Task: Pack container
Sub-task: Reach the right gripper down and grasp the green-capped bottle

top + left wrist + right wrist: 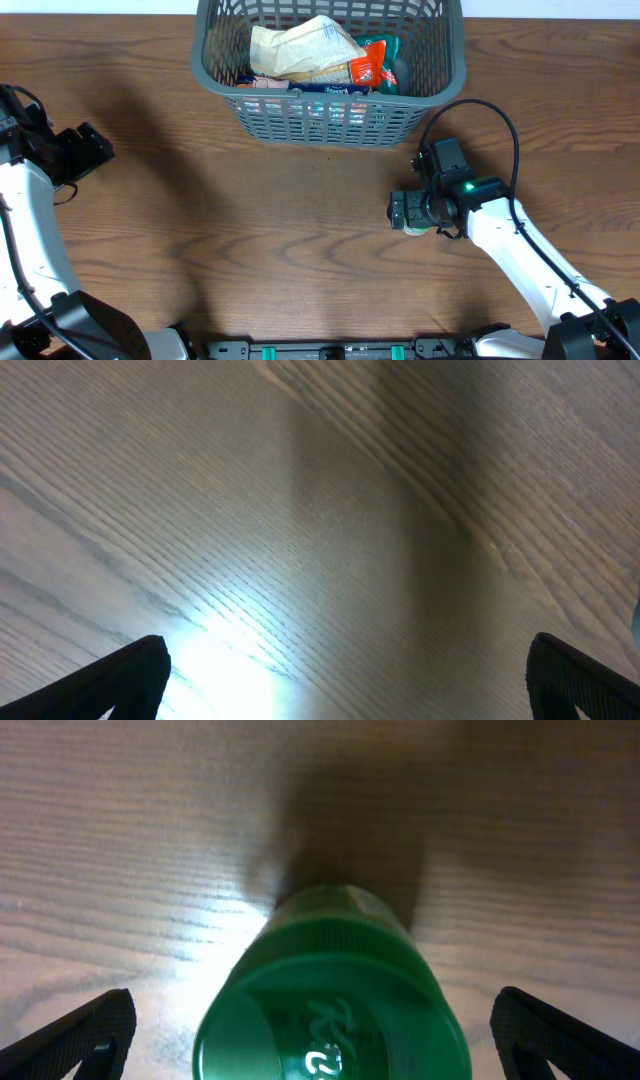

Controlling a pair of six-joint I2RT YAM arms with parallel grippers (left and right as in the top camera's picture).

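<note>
The green-lidded jar (330, 1005) is straddled by the right gripper (315, 1025), jaws released for grasping; the left gripper (350, 675) is released too.

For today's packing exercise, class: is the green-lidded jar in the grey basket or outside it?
Outside: the jar sits on the table, apart from the basket, under the right gripper.

You have one container (325, 120), top centre of the overhead frame. In it, at least four packets (300, 50), overlapping, exact count unclear. One green-lidded jar (330, 990), bottom centre of the right wrist frame. Two grippers: left gripper (348, 655), right gripper (312, 1010). One table (250, 230).
</note>
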